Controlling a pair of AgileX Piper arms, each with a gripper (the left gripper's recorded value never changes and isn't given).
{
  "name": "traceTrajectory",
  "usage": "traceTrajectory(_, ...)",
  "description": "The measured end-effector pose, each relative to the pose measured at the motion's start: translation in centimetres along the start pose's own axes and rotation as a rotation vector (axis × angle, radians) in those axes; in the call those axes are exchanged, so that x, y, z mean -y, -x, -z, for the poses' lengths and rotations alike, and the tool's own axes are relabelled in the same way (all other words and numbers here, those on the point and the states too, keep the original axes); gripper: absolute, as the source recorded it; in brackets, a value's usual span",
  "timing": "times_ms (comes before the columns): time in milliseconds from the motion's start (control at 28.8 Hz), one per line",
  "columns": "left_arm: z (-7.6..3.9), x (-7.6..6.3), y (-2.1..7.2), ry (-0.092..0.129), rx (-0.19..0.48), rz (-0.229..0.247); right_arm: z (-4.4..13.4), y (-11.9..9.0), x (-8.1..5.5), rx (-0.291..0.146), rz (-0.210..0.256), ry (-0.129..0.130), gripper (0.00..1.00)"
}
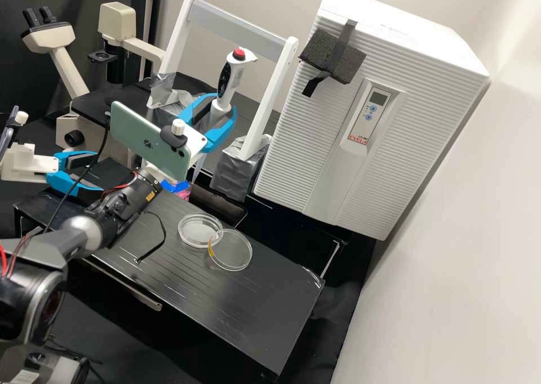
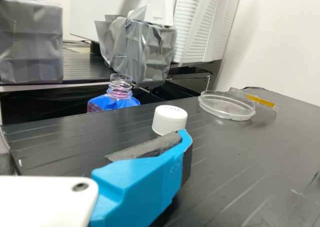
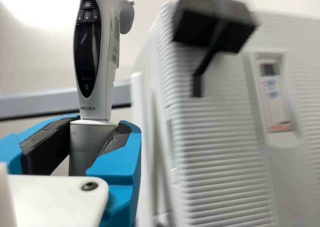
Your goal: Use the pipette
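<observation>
Jaws of your right gripper (image 1: 217, 119) clamp the grey-and-white pipette (image 1: 230, 74) by its shaft, upright in the air near the white ribbed machine

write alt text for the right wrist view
Blue jaws are shut on a grey-and-white pipette, held upright by its lower body. Behind it stands a white ribbed machine with a black foam pad near its top.
</observation>
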Motion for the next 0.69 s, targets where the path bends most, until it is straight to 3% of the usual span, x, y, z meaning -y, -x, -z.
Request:
traceTrajectory(208, -0.3, 0.1, -0.08, -0.001, 0.011, 0.005, -1.6, 1.3, -3.5, 0.01, -0.091, -0.028, 0.0)
traceTrajectory(382, -0.5, 0.2, -0.13, 0.002, 0.014, 0.005, -2.0, 2.2, -5.1, -0.006, -0.125, -0.036, 0.0)
traceTrajectory(556, -0.5, 0.2, -0.13, 0.002, 0.014, 0.005, -2.1, 2.8, -5.4, -0.023, -0.102, -0.037, 0.0)
traceTrajectory(695, -0.4, 0.4, 0.06, 0.005, 0.011, 0.013, -2.2, 3.0, -4.9, -0.013, -0.05, -0.043, 0.0)
